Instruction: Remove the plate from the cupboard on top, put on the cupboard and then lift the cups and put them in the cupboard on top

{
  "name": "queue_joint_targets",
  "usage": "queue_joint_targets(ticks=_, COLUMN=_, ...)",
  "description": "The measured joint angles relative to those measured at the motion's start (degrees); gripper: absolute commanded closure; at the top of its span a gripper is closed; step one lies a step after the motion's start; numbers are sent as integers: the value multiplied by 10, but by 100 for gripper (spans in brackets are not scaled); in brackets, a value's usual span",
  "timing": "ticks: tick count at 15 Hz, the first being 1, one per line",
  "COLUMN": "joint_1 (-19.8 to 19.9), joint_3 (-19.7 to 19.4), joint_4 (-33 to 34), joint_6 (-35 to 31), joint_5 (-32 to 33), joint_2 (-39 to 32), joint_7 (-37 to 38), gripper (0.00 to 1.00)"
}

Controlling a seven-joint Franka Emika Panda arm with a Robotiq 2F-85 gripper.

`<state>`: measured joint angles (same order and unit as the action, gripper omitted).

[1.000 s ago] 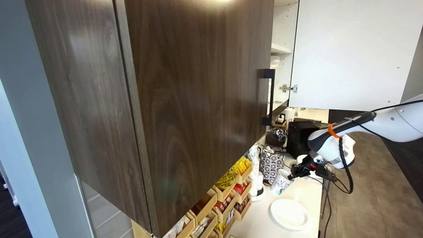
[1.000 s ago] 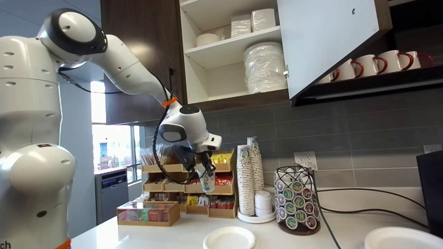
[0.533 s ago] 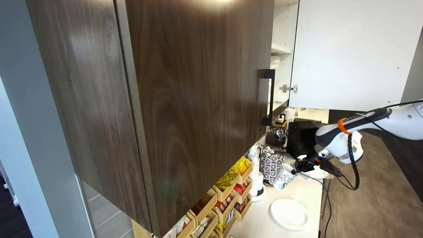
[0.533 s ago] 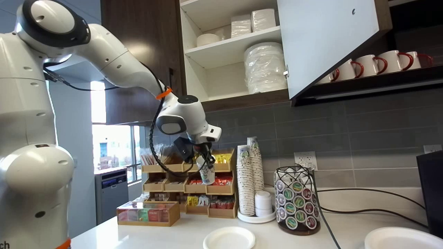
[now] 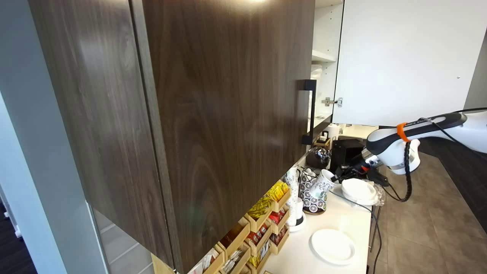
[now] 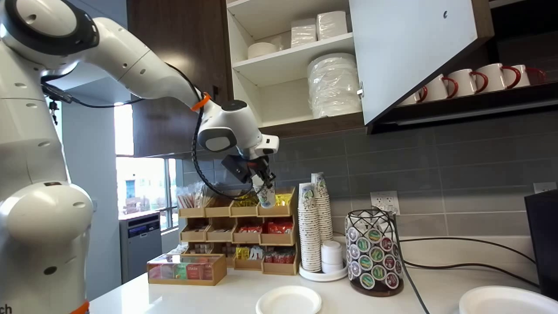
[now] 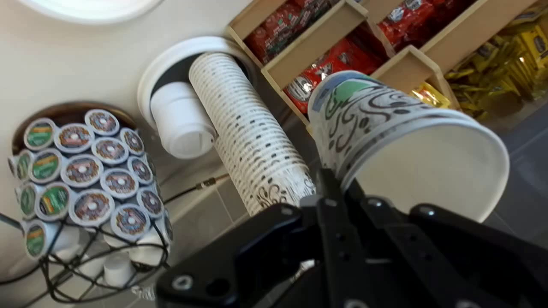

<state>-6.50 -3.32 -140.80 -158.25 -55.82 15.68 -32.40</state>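
My gripper (image 7: 342, 184) is shut on the rim of a patterned paper cup (image 7: 364, 115), one finger inside and one outside. The cup hangs tilted in the air in both exterior views (image 5: 322, 185) (image 6: 264, 194), with the gripper (image 6: 267, 176) above it, below the cupboard's height. A white plate (image 5: 333, 246) lies on the counter, also seen in an exterior view (image 6: 288, 302). The top cupboard (image 6: 279, 104) stands open. A wrapped stack of plates (image 6: 333, 85) fills the right of its lower shelf. Stacks of cups (image 6: 310, 231) stand on the counter, also in the wrist view (image 7: 252, 132).
A coffee pod holder (image 6: 374, 257) stands right of the cup stacks. A wooden snack rack (image 6: 246, 236) stands behind the held cup. The open cupboard door (image 6: 409, 48) juts out on the right. More white plates (image 5: 357, 191) lie farther along the counter. A tea box (image 6: 187, 269) is at left.
My gripper has risen with the cup still in its fingers. The cup now hangs higher in front of the snack rack.
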Motion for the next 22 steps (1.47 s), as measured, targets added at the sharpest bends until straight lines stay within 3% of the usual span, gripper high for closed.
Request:
queue_joint_targets(ticks=6, joint_1=30, joint_3=-5, joint_4=35, joint_6=85, joint_5=156, joint_2=77, joint_7=61, gripper=99)
queue_joint_targets(ticks=11, joint_1=48, joint_3=-19, joint_4=91, joint_6=242, joint_5=285, joint_2=122, joint_7=154, gripper=99)
queue_joint_targets(ticks=15, joint_1=49, joint_3=-22, joint_4=150, joint_6=357, joint_5=321, joint_2=130, joint_7=212, gripper=95)
queue_joint_targets(ticks=22, joint_1=43, joint_3=-22, joint_4=178, joint_6=366, joint_5=323, joint_2=126, joint_7=220, gripper=99)
